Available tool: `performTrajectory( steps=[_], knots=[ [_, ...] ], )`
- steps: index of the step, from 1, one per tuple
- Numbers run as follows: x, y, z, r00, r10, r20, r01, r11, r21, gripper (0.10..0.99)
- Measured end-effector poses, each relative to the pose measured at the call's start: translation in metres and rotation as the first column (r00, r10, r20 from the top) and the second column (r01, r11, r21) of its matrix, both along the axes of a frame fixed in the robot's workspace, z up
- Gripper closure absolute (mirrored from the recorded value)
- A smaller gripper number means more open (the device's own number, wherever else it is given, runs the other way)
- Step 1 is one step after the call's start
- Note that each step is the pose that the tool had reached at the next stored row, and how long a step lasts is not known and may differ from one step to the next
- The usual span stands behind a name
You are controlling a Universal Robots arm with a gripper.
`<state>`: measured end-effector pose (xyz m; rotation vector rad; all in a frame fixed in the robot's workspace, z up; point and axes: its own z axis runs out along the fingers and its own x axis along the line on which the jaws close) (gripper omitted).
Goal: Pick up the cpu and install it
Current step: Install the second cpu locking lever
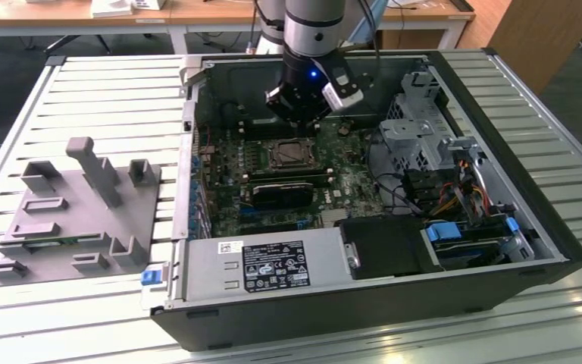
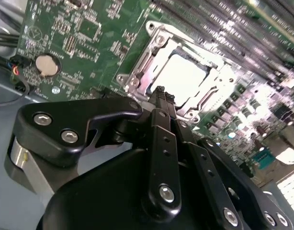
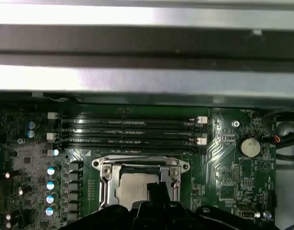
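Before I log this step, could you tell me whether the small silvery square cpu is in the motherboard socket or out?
In: the small silvery square cpu lies flat inside the metal-framed socket.

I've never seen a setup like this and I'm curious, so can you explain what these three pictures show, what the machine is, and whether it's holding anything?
The machine is a robot arm ending in a gripper. The exterior view comes from a camera off the arm. It shows an open computer case lying on a slatted table, with a grey tray beside it, toward that view's left. The arm reaches down into the case above the motherboard.

The two wrist views come from cameras riding on the arm, looking past the gripper at the board. Both show the cpu, a silvery square, already lying in its metal-framed socket. The jaws are together just above it, with nothing visible between them.
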<state>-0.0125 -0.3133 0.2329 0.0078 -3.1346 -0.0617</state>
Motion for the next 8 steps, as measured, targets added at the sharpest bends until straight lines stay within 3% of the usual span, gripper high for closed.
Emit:
performTrajectory(
  steps=[5, 8],
  knots=[
    [-0.0001, -0.0048, 0.0007, 1.0, 0.0, -0.0001, 0.0, 1.0, -0.001, 0.98],
    [0.0, -0.0049, 0.007, 1.0, 0.0, 0.0001, 0.0, 1.0, -0.002, 0.98]
  ],
)
